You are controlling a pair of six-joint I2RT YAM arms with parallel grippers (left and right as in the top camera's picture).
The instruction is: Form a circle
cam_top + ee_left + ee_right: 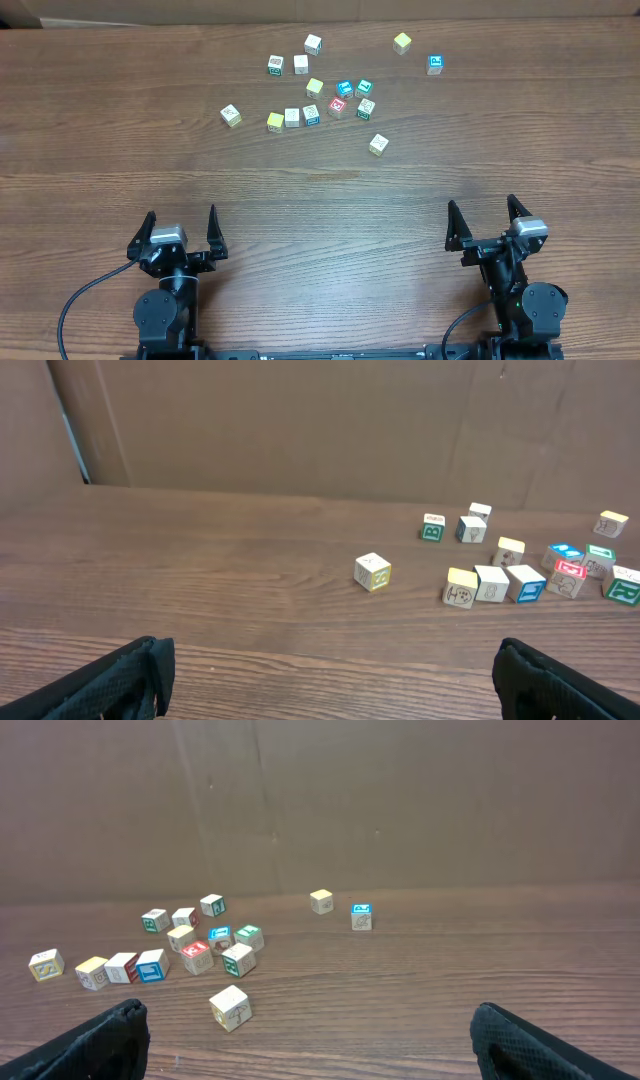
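Your circle (pixel 345 97) is a tight knot of small wooden cubes with blue, green and red printed faces and one pale face. It lies toward the table's (pixel 100 150) far edge, just right of its middle, with loose cubes (pixel 231 115) scattered around it. Your left gripper (pixel 181 214) and right gripper (pixel 481 203) sit by the near edge, both spread wide and empty.

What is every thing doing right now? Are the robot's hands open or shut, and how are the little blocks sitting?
left tool, open, holding nothing, far from the blocks
right tool, open, holding nothing, far from the blocks
bunch of four blocks, huddled close together, flat on the table
row of three blocks, lined up side by side
loose blocks, spread apart, each sitting alone
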